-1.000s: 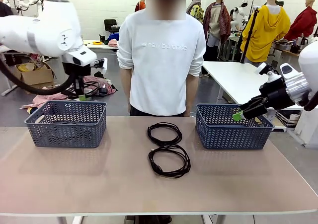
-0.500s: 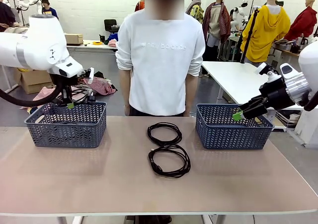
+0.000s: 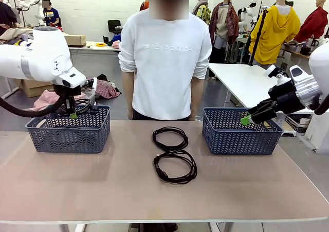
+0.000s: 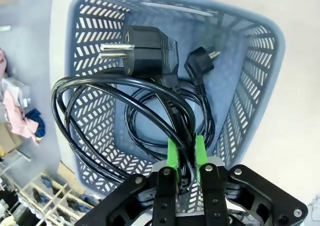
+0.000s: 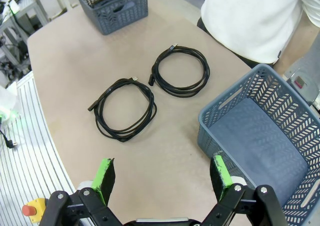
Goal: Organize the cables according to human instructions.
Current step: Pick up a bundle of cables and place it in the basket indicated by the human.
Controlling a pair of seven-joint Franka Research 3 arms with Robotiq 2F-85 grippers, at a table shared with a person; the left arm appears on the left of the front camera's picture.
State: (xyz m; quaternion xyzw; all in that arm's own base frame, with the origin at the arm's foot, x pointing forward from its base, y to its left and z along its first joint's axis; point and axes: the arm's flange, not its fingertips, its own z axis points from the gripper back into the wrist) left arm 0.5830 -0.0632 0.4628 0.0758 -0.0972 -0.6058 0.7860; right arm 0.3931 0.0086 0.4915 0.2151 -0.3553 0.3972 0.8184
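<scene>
Left claw (image 4: 186, 148): clenched, green pads pinching a few strands of a thin black power cord wound in a round coil (image 4: 59, 116), its chunky black plug uppermost in the wrist view. Come down over the last second from well above the left blue-grey plastic lattice basket (image 3: 67, 134) to about rim height. Coil now hanging in the basket mouth; whether touching anything below, impossible to tell. Already lying on the basket floor: a second black coiled cord (image 4: 200, 68) with a smaller angled plug.

Right claw (image 5: 162, 178): released, jaws spread wide, gripping nothing, parked unmoved at the rim of the right blue-grey lattice basket (image 5: 260, 136), bare inside.

Still lying on the beige desk (image 3: 103, 191), between the baskets: two more black coils, the far coil (image 5: 202, 78) just beside the near coil (image 5: 149, 110). Person in a white sweatshirt (image 3: 164, 62) standing at the far edge, arms hanging at the sides.

Judging from this: second delivery to the left basket nearly done, with only a slight lowering and a release left. Half the sorting then remaining, destinations depending on the person's word.
</scene>
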